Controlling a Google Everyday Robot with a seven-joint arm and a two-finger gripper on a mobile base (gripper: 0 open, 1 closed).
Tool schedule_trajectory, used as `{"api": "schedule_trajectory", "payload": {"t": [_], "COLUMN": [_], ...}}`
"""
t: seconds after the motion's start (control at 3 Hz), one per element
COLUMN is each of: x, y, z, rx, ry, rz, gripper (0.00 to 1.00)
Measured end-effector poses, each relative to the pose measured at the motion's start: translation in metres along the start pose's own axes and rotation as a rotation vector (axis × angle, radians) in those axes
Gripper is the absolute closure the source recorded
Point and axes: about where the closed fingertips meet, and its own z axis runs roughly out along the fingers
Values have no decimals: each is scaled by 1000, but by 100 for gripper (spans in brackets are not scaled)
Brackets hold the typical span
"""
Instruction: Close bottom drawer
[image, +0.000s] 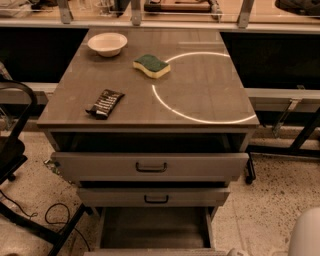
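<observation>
The grey cabinet (150, 107) has all three drawers pulled out. The bottom drawer (155, 227) is out the farthest. Its dark plain inside shows, and the top edge of its front lies at the lower edge of the view (155, 251). The middle drawer (155, 196) and the wide top drawer (150, 166) stand above it, each with a dark handle. Only a pale rounded part of my gripper (306, 235) shows, in the lower right corner. It is to the right of the bottom drawer and apart from it.
On the cabinet top lie a white bowl (107, 43), a green and yellow sponge (151, 65) and a dark snack packet (105, 103). A black chair (12, 150) and cables (55, 215) are on the floor to the left. A dark frame leg (300, 142) stands to the right.
</observation>
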Motion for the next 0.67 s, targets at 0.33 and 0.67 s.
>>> {"api": "schedule_trajectory", "payload": {"t": [0.33,0.67], "x": [-6,-11], "y": [-14,-33], "z": [8,5], "rx": [73,147], "ry": [-50,-72], "rz": [-44,-107], "gripper": [100,100]}}
